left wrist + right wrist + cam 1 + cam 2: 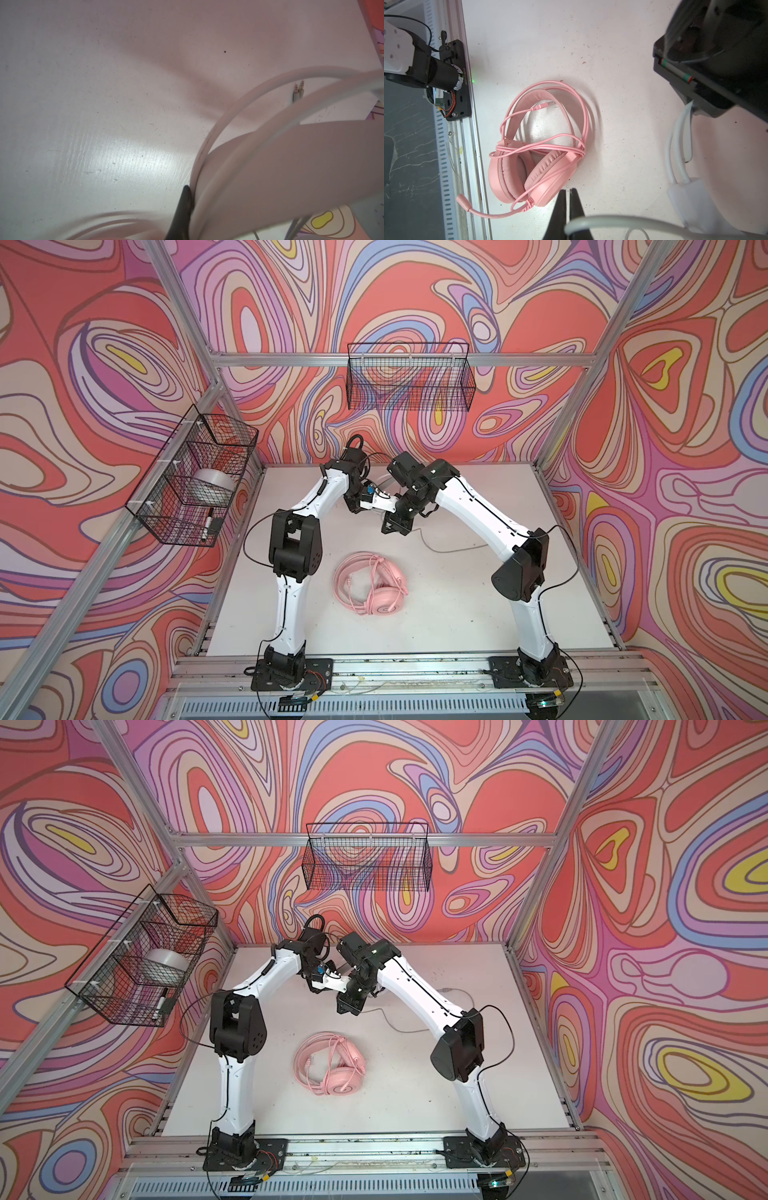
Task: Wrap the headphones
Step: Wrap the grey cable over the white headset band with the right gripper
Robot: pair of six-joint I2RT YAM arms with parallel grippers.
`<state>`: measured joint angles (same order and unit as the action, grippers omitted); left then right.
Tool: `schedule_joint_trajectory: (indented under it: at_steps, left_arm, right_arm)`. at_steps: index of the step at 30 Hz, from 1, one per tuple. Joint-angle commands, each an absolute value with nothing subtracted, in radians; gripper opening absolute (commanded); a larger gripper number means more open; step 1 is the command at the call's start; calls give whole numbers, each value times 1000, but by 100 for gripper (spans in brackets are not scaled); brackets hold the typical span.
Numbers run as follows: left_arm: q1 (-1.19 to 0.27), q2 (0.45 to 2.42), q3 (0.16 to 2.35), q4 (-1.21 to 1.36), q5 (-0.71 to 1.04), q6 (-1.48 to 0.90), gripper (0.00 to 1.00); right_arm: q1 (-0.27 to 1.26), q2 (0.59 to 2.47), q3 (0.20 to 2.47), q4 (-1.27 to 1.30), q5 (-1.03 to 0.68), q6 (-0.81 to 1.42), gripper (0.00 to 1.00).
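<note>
The pink headphones [372, 587] [330, 1071] [537, 162] lie on the white table [478, 605], their pink cable looped around the band and cups. The white headphones [376, 502] [332, 982] [685, 197] hang above the table's far middle. My left gripper [356, 506] [192, 191] is shut on their headband [291, 166]. My right gripper [388, 531] [568, 193] is shut on their grey cable [612, 221]. That cable trails over the table [449, 549], and its jack plugs [298, 89] rest on the surface.
A wire basket [191, 477] on the left wall holds a tape roll [212, 487] and a marker. Another wire basket [409, 381] hangs on the back wall. Aluminium frame rails [415, 668] border the table front, where both arm bases stand.
</note>
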<state>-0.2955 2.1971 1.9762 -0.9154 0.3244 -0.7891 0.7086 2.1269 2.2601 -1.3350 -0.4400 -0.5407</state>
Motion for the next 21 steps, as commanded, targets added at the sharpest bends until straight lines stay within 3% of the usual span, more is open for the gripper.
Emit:
schedule_joint_trajectory:
  at_steps: [1, 21]
  left_arm:
    - [-296, 2166, 1983, -905, 341, -781, 0]
    - [-323, 2186, 2053, -1159, 61, -502, 0]
  right_arm:
    - [713, 2129, 2263, -1303, -453, -523, 0]
    - [640, 2143, 2390, -1379, -338, -544, 0]
